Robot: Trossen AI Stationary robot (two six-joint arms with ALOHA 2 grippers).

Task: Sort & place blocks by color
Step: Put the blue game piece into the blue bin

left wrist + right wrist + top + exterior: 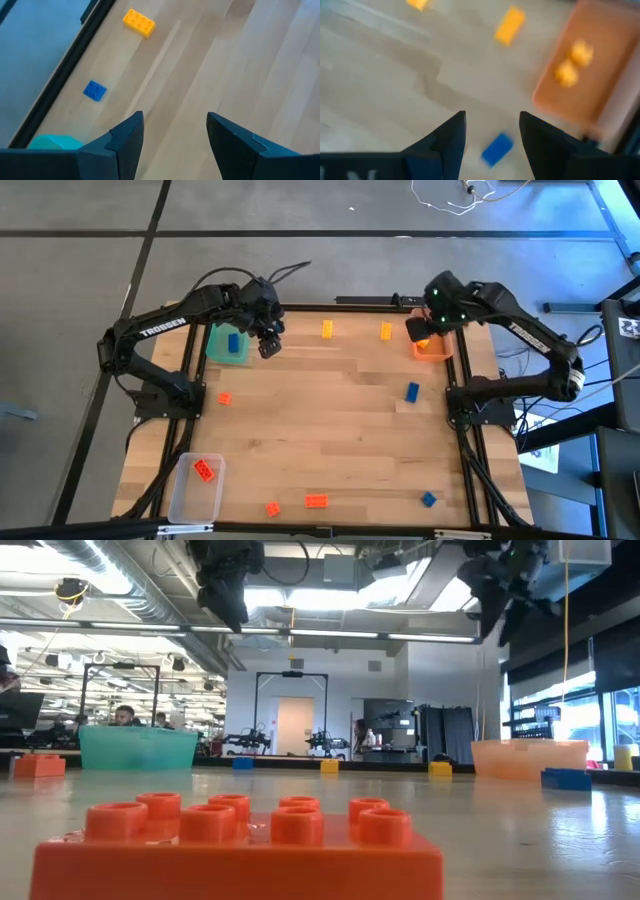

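Note:
Small studded blocks lie scattered on the wooden table. Two yellow ones [327, 329] [385, 331] rest flat near the far edge, a blue one [412, 391] toward the right, and a red-orange one [225, 398] on the left. More red-orange [316, 501] and blue [428, 499] blocks lie by the near edge. My left gripper [268, 340] [175, 122] hangs open above the table beside the green tray [228, 343], which holds a blue block [235, 343]. My right gripper [420, 328] [492, 120] hangs open by the orange tray [590, 75], which holds two yellow blocks [580, 52].
A clear tray [195, 488] at the near left corner holds a red block [204, 470]. In the left wrist view a blue block [94, 90] and a yellow block [139, 22] lie close to the table's far edge. The middle of the table shows bare wood [330, 420].

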